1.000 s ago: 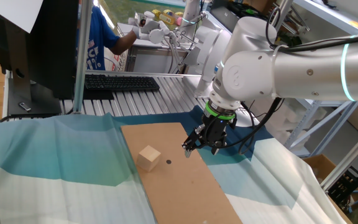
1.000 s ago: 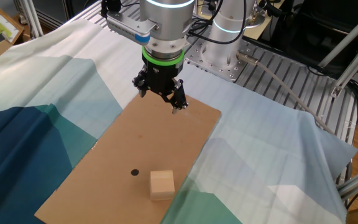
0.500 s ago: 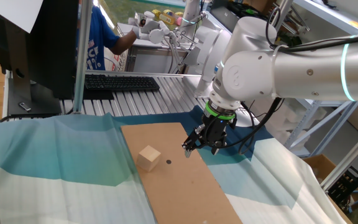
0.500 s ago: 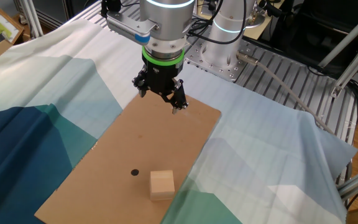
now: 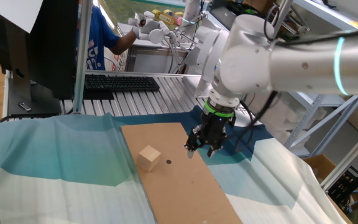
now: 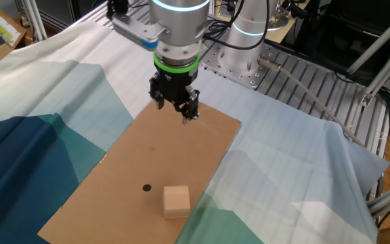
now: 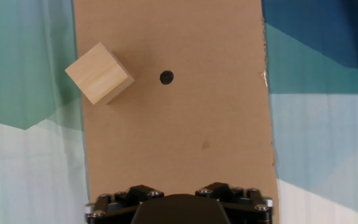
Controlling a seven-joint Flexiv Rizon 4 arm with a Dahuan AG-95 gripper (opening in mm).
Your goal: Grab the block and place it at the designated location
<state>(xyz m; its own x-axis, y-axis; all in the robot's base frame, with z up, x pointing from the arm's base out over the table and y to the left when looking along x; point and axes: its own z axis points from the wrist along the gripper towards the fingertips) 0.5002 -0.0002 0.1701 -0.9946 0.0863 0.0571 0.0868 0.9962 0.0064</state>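
The block (image 5: 148, 157) is a pale tan wooden cube resting on the brown cardboard sheet (image 5: 185, 183). The small black dot (image 5: 169, 162) lies just beside it. In the other fixed view the block (image 6: 176, 201) sits at the near edge of the cardboard (image 6: 154, 146), with the dot (image 6: 146, 188) to its left. My gripper (image 5: 199, 151) hovers over the far end of the cardboard, open and empty, well apart from the block; it also shows in the other fixed view (image 6: 175, 112). The hand view shows the block (image 7: 99, 73) at upper left and the dot (image 7: 166, 78) to its right; the fingers show along the bottom edge there.
Teal and white cloth (image 6: 39, 115) covers the table around the cardboard. A metal roller rack (image 6: 303, 74) and the arm's base stand behind. A keyboard (image 5: 120, 82), a monitor (image 5: 36, 37) and a person in blue (image 5: 101, 37) are at the back.
The hand has turned a little about its wrist and shifted slightly over the cardboard's far end. The block and the dot have not moved.
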